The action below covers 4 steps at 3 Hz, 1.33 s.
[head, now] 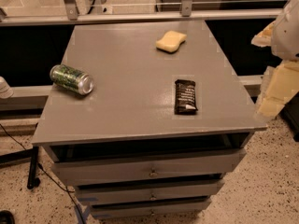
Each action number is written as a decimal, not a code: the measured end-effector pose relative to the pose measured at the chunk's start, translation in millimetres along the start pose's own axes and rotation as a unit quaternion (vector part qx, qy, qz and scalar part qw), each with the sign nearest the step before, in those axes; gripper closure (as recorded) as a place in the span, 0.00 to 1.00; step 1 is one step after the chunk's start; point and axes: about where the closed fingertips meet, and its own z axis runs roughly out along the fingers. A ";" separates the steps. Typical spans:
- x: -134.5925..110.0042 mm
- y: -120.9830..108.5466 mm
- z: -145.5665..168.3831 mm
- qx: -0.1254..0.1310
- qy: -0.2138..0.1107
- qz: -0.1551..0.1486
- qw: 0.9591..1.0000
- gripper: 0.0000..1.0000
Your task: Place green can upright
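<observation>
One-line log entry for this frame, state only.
green can: on its side, near left edge of table | gripper: beyond table's right edge, clear of can | task: not yet upright

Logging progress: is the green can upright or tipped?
Tipped: the slim green-and-white metal can lies on its side; the pincer is at the view's right edge.

The green can [72, 79] lies sideways on the cabinet's [135, 111] left side, gripper [271, 78] far right.
</observation>
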 end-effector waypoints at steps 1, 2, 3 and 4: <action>-1.3 -1.3 -2.2 0.004 -0.005 -0.002 1.000 0.00; -57.3 -15.4 11.0 0.008 -0.068 -0.014 0.998 0.00; -131.7 -27.8 29.6 0.004 -0.130 -0.013 0.991 0.00; -212.7 -23.9 59.0 -0.008 -0.159 -0.018 0.987 0.00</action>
